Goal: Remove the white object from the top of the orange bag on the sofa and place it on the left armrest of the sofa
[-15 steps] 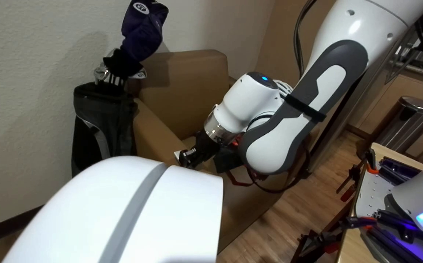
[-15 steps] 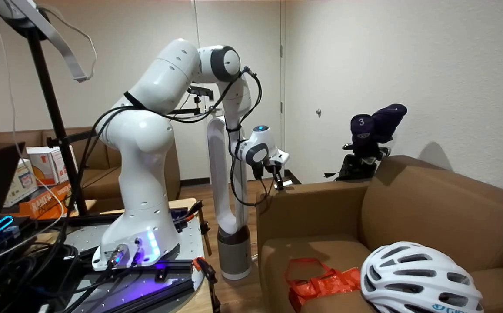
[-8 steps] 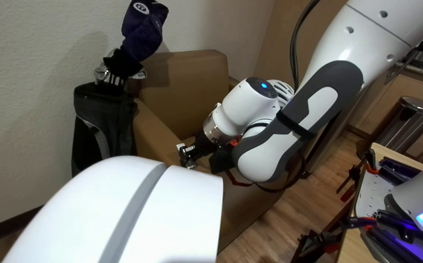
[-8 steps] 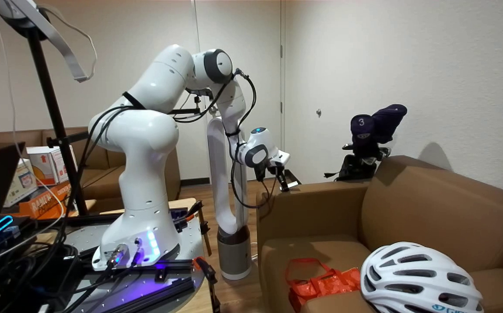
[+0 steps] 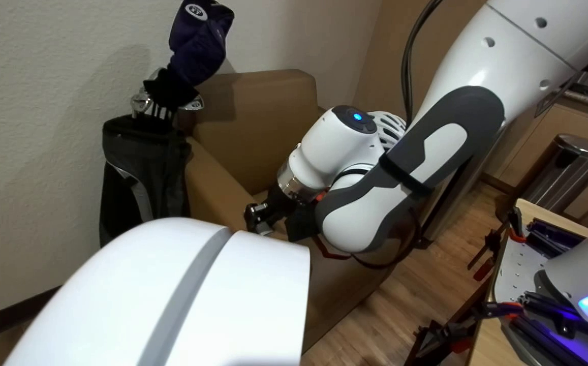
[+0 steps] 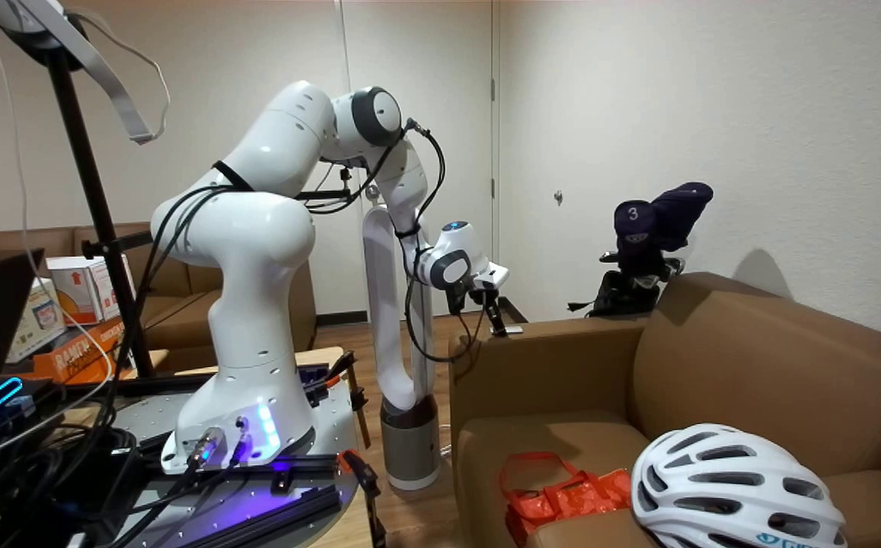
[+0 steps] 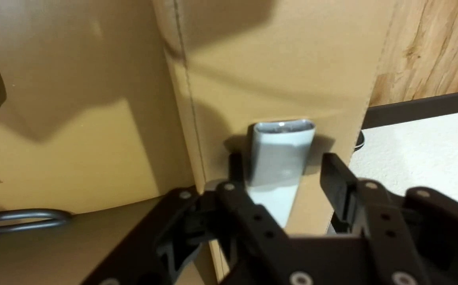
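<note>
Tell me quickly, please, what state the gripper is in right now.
Gripper: open, holding nothing; the white object lies on the armrest, between the jaws as the wrist view shows it.

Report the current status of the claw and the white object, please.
Claw open, fingers either side of white object. White object appears to rest on left armrest. Nothing seen in the way.

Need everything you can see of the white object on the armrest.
The white object is slim and elongated, smooth, plastic-looking, with a shiny grey oval end bearing a bright spot. It appears to lie flat on the armrest, roughly along its length. It sits between the parted fingers of the gripper, with a gap on one side; contact on the other can't be told. The gripper hides its opposite end.
</note>
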Tool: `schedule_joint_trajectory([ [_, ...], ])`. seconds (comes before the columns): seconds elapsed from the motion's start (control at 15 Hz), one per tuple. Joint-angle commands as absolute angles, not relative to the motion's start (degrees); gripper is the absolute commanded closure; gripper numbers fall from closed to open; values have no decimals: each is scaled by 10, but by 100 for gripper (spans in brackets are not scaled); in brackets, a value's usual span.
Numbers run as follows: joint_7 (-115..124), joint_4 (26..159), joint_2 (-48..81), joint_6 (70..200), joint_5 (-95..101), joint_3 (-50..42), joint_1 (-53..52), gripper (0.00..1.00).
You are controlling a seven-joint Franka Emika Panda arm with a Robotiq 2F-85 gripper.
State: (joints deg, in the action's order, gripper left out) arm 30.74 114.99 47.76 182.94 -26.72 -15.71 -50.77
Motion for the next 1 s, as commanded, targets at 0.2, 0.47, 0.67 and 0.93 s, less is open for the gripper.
schedule_joint_trajectory([
  [0.2,323,1150,467,1814,-263,-134,-481,1],
  [0.47,329,1155,456,1821,-264,-134,-479,0],
  [0.67,338,1156,449,1837,-268,-139,-486,0],
  [0.93,339,1158,435,1856,-270,-135,-487,0],
])
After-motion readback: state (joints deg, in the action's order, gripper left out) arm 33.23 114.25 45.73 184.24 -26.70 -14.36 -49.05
